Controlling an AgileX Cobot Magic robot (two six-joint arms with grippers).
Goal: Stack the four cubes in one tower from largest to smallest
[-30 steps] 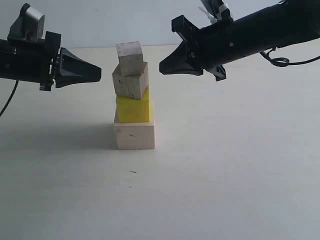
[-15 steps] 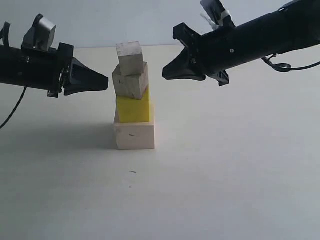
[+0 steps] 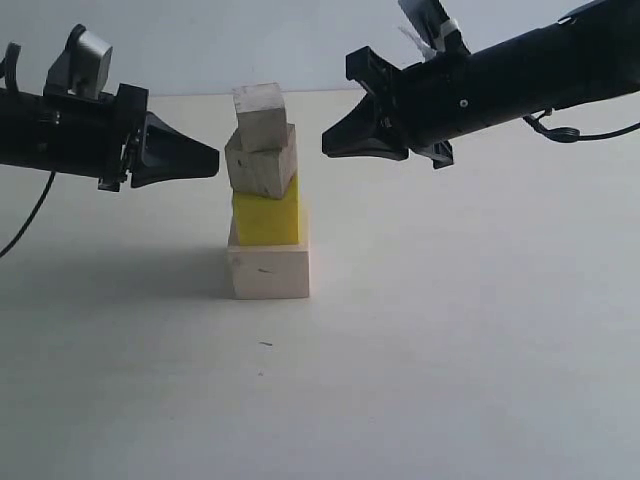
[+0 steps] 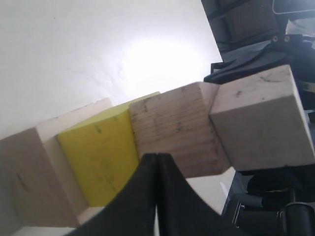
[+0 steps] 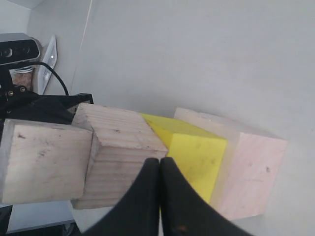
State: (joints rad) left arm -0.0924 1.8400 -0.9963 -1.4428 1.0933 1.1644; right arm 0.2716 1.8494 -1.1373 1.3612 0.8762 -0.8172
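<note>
With the tower (image 3: 267, 200) seemingly complete, the left gripper (image 3: 208, 158) and right gripper (image 3: 332, 143), both clenched empty, flank it; next, perhaps squaring the skewed speckled tan cube (image 3: 262, 160).

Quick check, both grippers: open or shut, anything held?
Left gripper: shut, jaws pressed together, holding nothing.
Right gripper: shut, jaws pressed together, holding nothing.

No readable text, labels, brands or numbers in any view. Faces of the pale wood cube (image 3: 268, 272), yellow cube (image 3: 266, 218), speckled tan cube (image 3: 260, 165) and greyish-white cube (image 3: 259, 108) show only wood grain and small dark marks, nothing legible.
</note>
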